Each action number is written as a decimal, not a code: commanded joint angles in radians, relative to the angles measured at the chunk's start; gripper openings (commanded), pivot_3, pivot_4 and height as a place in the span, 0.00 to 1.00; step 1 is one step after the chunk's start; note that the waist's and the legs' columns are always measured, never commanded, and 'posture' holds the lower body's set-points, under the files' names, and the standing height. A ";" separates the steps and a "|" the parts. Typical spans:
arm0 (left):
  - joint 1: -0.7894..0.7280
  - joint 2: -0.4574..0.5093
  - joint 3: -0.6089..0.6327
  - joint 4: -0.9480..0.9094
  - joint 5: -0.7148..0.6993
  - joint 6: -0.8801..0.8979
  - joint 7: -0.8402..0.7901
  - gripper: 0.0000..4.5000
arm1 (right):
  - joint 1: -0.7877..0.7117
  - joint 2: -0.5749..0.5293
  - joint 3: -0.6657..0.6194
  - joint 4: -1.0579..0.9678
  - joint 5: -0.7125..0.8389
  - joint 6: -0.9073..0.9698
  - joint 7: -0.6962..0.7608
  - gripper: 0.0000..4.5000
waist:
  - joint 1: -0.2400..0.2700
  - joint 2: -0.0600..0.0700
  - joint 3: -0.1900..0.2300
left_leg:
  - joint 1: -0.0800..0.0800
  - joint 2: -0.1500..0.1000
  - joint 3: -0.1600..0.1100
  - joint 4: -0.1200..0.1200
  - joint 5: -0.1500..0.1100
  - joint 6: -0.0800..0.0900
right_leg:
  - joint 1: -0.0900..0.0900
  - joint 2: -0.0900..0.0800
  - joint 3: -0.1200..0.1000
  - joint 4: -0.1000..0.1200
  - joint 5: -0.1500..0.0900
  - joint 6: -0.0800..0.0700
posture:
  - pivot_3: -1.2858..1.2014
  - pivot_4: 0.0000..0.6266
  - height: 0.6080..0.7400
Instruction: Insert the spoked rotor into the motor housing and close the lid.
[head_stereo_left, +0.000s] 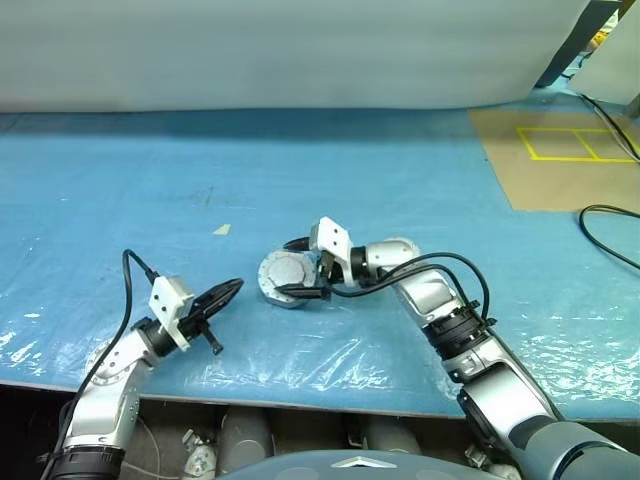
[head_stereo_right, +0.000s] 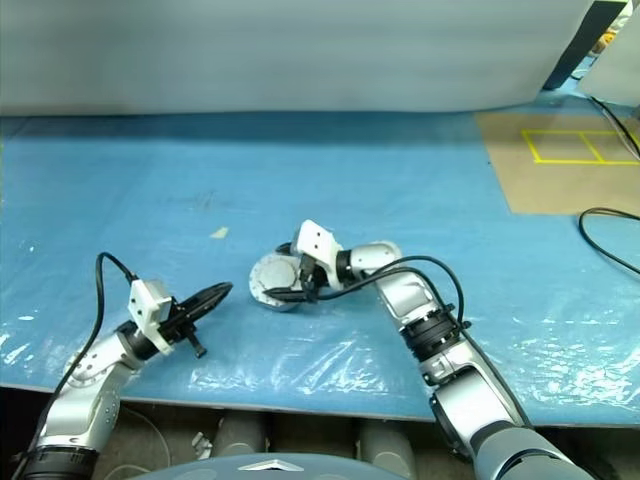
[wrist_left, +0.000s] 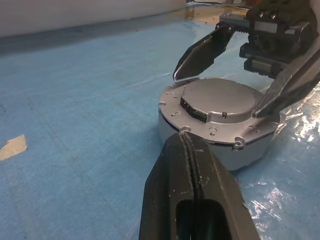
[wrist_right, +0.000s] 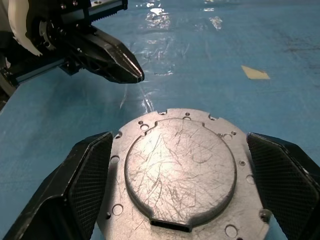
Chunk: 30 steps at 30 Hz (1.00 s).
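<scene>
Across the scene: blue plastic-covered table (head_stereo_left: 150, 180), pale wall behind, brown floor with yellow tape (head_stereo_left: 570, 145) at far right. Motor housing (wrist_left: 220, 142) mid-table, lid (wrist_right: 180, 172) seated on top; rotor hidden. Right gripper (wrist_right: 180, 185): fingers spread wide, flanking the lid. Left gripper (wrist_left: 186, 137): fingers together, empty, just beside housing.

Open blue table (head_stereo_left: 420, 170) stretches behind the lid (head_stereo_left: 288, 272); the right gripper (head_stereo_left: 305, 268) straddles it, the left gripper (head_stereo_left: 236, 285) blocking the near-left approach.
</scene>
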<state>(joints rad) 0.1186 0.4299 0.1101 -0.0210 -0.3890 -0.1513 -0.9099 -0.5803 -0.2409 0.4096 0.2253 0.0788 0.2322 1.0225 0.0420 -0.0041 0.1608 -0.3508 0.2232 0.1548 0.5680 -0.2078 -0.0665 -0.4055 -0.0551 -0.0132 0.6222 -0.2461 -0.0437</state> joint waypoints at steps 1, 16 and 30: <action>-0.008 0.004 -0.002 -0.021 -0.004 -0.003 0.003 0.00 | -0.007 0.014 0.010 0.021 -0.026 -0.025 -0.025 0.80 | -0.001 0.000 0.000 | 0.000 0.000 0.000 0.000 0.000 0.000 | 0.000 0.000 0.000 0.000 0.000 0.000 | 0.52 0.24 1.00; 0.053 0.012 0.013 -0.066 -0.008 -0.007 0.011 0.00 | -0.030 0.016 0.001 -0.007 -0.029 -0.010 -0.009 0.66 | -0.002 0.000 0.000 | 0.002 0.000 0.000 0.001 0.000 0.000 | 0.001 0.000 0.001 0.001 0.000 0.000 | 0.52 0.24 1.00; 0.037 0.004 -0.018 -0.163 -0.002 0.099 0.083 0.00 | 0.003 -0.047 0.133 -0.028 -0.136 0.113 0.026 0.66 | 0.000 0.000 -0.001 | 0.003 0.000 0.000 0.000 0.000 0.000 | 0.003 0.000 0.001 0.000 0.000 0.000 | 0.52 0.24 1.00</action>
<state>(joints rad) 0.1720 0.4323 0.0979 -0.1443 -0.3897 -0.0626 -0.8404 -0.6122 -0.2706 0.4801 0.1724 -0.0183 0.2983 1.0175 0.0419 -0.0037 0.1602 -0.3469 0.2229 0.1549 0.5682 -0.2079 -0.0666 -0.4021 -0.0551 -0.0122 0.6222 -0.2462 -0.0438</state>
